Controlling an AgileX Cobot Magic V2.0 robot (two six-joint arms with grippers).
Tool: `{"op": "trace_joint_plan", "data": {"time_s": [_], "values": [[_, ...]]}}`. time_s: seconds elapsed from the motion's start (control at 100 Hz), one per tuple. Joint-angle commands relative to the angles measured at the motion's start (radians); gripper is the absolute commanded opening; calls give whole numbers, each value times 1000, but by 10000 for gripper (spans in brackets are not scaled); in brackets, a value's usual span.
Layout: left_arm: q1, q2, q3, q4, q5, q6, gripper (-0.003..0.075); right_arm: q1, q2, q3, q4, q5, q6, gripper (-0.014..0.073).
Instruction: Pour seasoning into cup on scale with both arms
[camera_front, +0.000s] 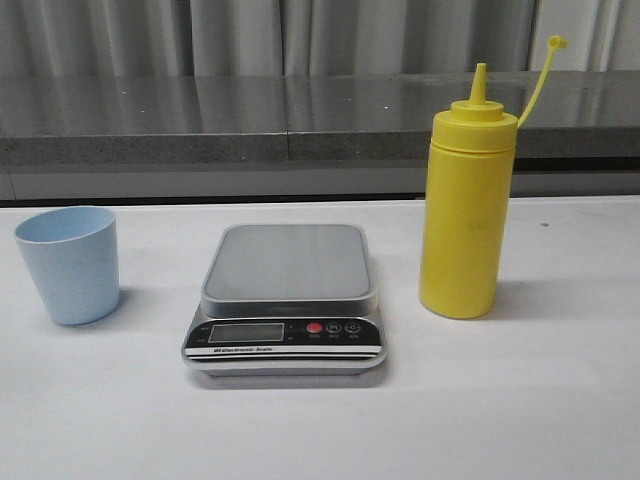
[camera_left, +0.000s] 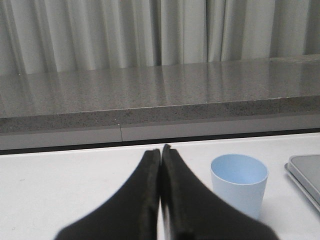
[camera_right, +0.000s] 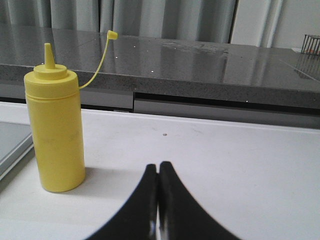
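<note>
Yellow bottle (camera_front: 463, 215) stands right of the empty scale (camera_front: 287, 297), blue cup (camera_front: 69, 264) left; both grippers, left (camera_left: 160, 152) and right (camera_right: 158, 167), pressed together, holding nothing.

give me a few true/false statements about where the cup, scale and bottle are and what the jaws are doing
1. The cup stands on the scale. False: it stands on the table, left of the scale.
2. The seasoning bottle is upright, right of the scale. True.
3. The bottle's nozzle is capped. False: the cap hangs off on its strap.
4. The left gripper has its jaws shut, empty. True.
5. The right gripper grips the bottle. False: it is shut, apart from it.
</note>
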Motion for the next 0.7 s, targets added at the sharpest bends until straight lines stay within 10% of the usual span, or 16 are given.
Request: {"op": "trace_joint_plan", "data": {"time_s": [0.0, 0.69], "values": [[-7, -33, 45, 0, -83, -8, -20, -7, -20, -17, -12, -86, -10, -67], [-7, 284, -383, -55, 176, -8, -20, -7, -20, -17, -12, -86, -10, -67]]}}
